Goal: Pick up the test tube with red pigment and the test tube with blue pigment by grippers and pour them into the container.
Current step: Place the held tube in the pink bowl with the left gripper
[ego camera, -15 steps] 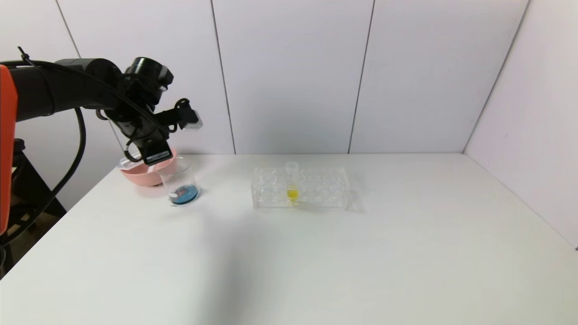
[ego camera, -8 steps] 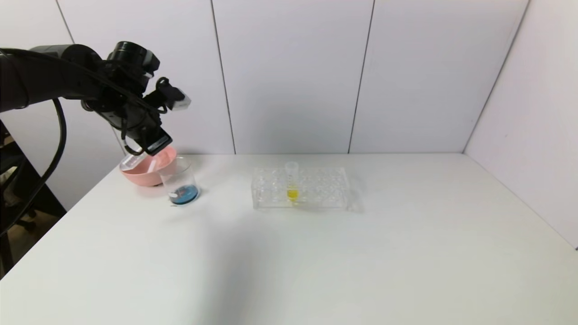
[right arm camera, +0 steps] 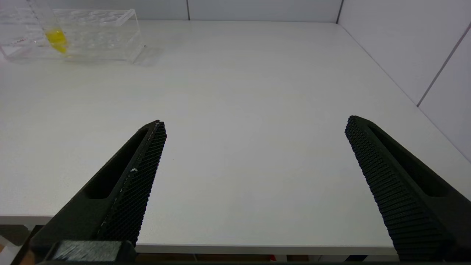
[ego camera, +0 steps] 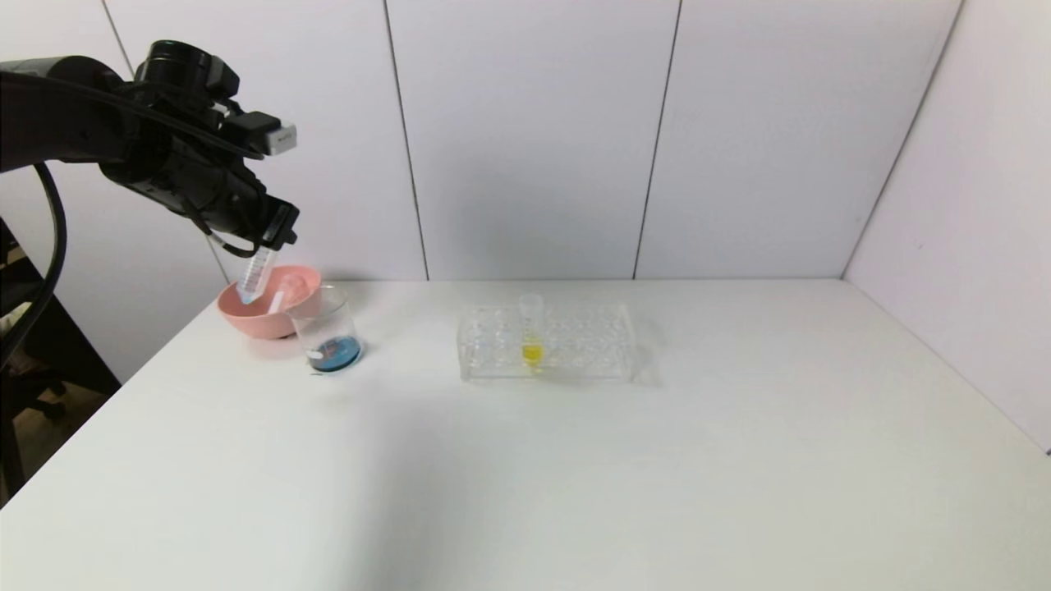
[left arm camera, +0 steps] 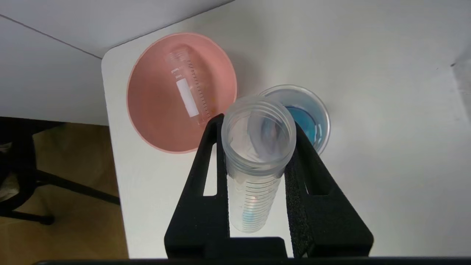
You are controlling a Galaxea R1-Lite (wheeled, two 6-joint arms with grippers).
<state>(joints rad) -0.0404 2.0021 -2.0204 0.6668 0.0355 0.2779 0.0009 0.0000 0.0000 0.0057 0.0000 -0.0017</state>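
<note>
My left gripper is shut on the test tube with blue pigment, nearly empty with a blue trace at its tip. It hangs tip down above the pink bowl. In the left wrist view the fingers clamp the tube just under its open rim. The container, a clear beaker, stands beside the bowl with blue liquid and a little red in it; it also shows in the left wrist view. No tube with red liquid shows. My right gripper is open and empty over the table's near edge.
An empty clear tube lies in the pink bowl. A clear tube rack at mid-table holds a yellow-liquid tube; both show in the right wrist view. The table's left edge is close to the bowl.
My left arm has moved up. The tube has turned from tilted over the beaker to tip down above the pink bowl.
</note>
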